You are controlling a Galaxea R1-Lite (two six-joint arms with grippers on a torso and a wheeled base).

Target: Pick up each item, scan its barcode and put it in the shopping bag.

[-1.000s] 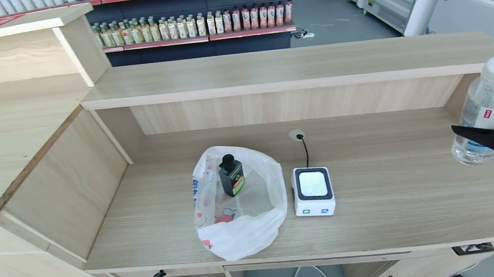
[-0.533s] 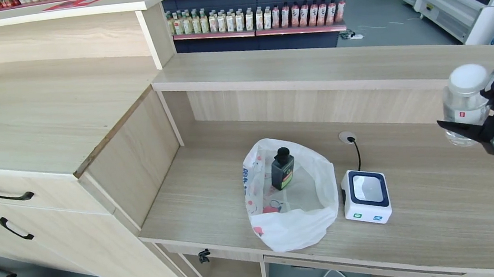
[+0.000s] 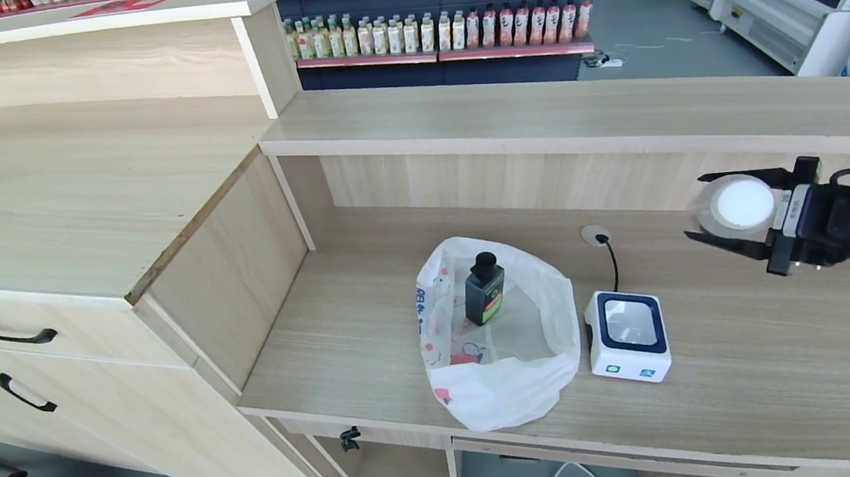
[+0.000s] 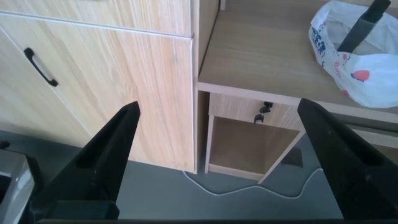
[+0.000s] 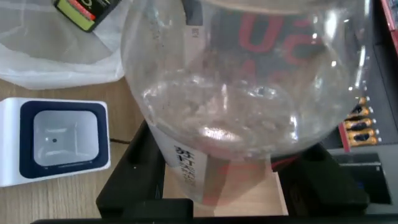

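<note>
Holding water bottle (image 3: pixel 741 204) over the counter (image 3: pixel 762 361): right gripper (image 3: pixel 709 209) is clamped round its body, up and right of scanner (image 3: pixel 628 334), probably staged for scanning. Shopping bag (image 3: pixel 504 388) beside the scanner already holds a dark bottle (image 3: pixel 484 290). Left gripper (image 4: pixel 219 106) is spread wide, empty, parked high.

Right tool (image 3: pixel 706 209) clamped, forearm level; left tool (image 4: pixel 219 107) spread.

The left pincer (image 4: pixel 219 103) hangs spread wide before a cabinet door (image 4: pixel 112 93). The shopping bag (image 4: pixel 354 71) lies on the tabletop (image 4: pixel 261 56), with a dark bottle (image 4: pixel 360 28) inside.
</note>
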